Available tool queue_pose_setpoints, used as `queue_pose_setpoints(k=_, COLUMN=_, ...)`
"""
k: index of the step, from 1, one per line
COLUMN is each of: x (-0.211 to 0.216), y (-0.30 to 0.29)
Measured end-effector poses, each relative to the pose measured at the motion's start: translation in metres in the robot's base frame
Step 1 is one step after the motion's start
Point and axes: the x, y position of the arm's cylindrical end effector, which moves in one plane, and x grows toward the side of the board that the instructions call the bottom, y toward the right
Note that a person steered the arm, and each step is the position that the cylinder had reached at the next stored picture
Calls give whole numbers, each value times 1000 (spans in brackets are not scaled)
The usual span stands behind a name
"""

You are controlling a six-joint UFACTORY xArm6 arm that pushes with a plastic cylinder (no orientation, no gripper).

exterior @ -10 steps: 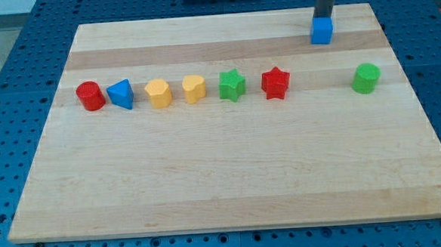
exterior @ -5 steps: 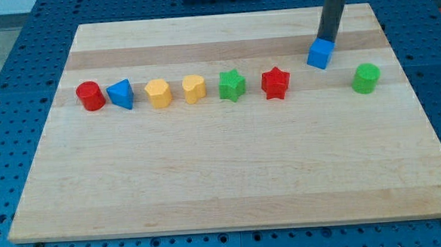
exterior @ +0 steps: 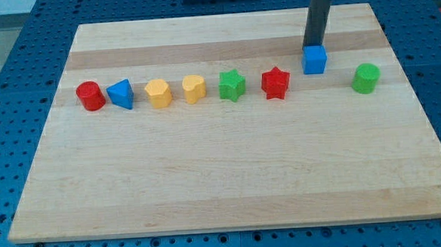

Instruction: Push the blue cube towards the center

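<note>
Pale wooden board (exterior: pixel 231 176) on a blue perforated table (exterior: pixel 20 43), seen from above and slightly from the front. Across the board's upper half, a row from the view's left: red cylinder (exterior: pixel 90 95), blue triangle block (exterior: pixel 121 94), yellow block (exterior: pixel 158 93), second yellow block (exterior: pixel 194 88), green star (exterior: pixel 232 85), red star (exterior: pixel 275 83). Further to the view's right, well apart, a green cylinder (exterior: pixel 366 78).

Blue cube (exterior: pixel 315 59) toward the view's upper right, between the red star and the green cylinder and slightly above their line. Well short of the board's centre, which lies down and to the view's left.

No fingers on this arm, so nothing to open or close and nothing held: only a dark rod (exterior: pixel 318 16), my tip (exterior: pixel 312 46) resting at the cube's far edge, touching or just about touching its top side in the view.

Probably a light, rigid plastic piece, likely to slide easily on smooth wood. Prone to spin or slip sideways if pushed off-centre. Best contact: middle of the far face, slightly toward its right corner, to steer down and left. Red star near the likely path; worth passing below it.
</note>
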Motion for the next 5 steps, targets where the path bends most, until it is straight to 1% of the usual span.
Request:
queue_pose_setpoints(k=1, x=13, y=0)
queue_pose_setpoints(k=3, x=18, y=5)
queue_pose_setpoints(k=5, x=33, y=14)
